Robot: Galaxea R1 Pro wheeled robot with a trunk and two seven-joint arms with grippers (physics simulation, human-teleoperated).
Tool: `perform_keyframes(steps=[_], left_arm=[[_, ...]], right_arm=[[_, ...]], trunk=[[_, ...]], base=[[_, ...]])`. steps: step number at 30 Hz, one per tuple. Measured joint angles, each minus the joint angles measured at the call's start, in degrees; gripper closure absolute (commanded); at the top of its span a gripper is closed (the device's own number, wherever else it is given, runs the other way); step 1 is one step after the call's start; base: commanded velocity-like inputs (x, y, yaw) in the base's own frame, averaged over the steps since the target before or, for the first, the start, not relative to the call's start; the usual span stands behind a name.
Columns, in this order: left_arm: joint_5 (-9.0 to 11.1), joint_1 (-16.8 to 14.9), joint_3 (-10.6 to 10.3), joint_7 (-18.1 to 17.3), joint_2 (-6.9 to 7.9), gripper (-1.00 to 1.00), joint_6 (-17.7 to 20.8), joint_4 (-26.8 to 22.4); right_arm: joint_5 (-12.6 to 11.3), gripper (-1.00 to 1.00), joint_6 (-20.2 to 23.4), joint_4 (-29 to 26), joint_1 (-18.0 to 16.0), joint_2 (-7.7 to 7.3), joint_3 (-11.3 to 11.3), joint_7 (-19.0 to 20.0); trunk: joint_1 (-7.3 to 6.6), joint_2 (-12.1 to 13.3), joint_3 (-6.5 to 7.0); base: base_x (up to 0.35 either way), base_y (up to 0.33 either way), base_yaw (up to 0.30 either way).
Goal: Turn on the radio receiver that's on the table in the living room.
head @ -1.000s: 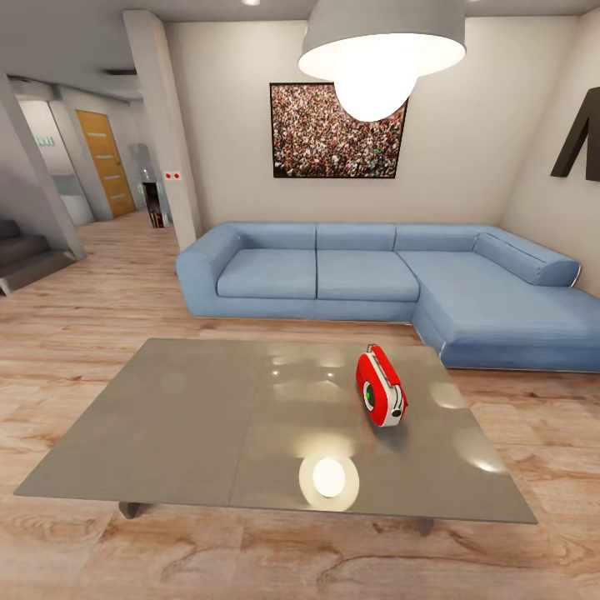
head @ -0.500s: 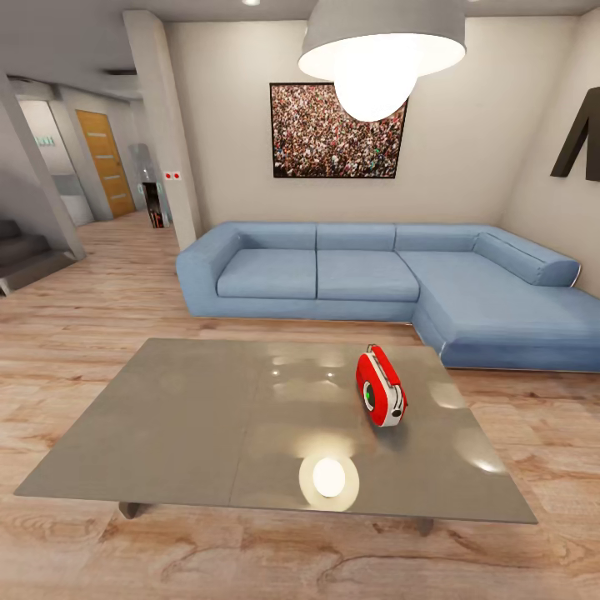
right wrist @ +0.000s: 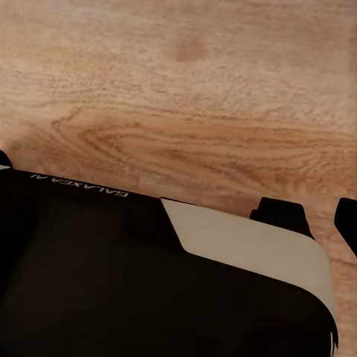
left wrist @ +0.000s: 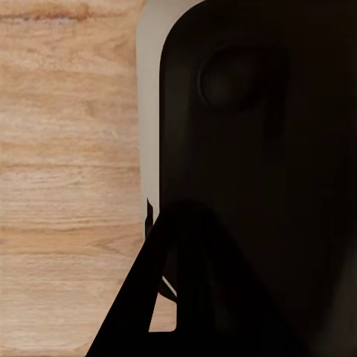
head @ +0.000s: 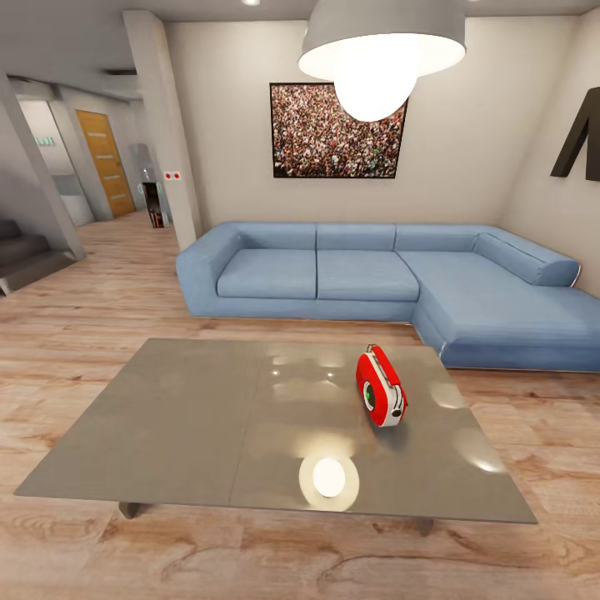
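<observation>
The radio receiver [head: 381, 388] stands upright on the right half of the table [head: 192, 417], red with white trim, its round dial turned toward the table's left and showing a green centre. The table is low, with a glossy grey top in two panels that reflects the lamp. In the left wrist view a black and white part of my own body [left wrist: 253, 149] hangs over wood floor [left wrist: 67, 149]. The right wrist view holds the same dark casing [right wrist: 111, 268] above floor planks [right wrist: 186, 89].
Behind the table a blue L-shaped sofa [head: 333, 275] runs along the wall and down the right side. A crowd picture [head: 337, 131] and a white pendant lamp [head: 379, 50] hang above. A pillar [head: 162, 125], stairs [head: 25, 250] and a hallway lie to the left.
</observation>
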Motion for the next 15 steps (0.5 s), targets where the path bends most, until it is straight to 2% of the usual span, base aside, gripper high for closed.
perform_keyframes(steps=[15], left_arm=[[0.0, 0.0, 0.0, 0.0, 0.0, 1.0, 0.0, 0.0]], right_arm=[[0.0, -1.0, 0.0, 0.0, 0.0, -0.02, 0.0, 0.0]], trunk=[[0.0, 0.0, 0.0]], base=[[0.0, 0.0, 0.0]])
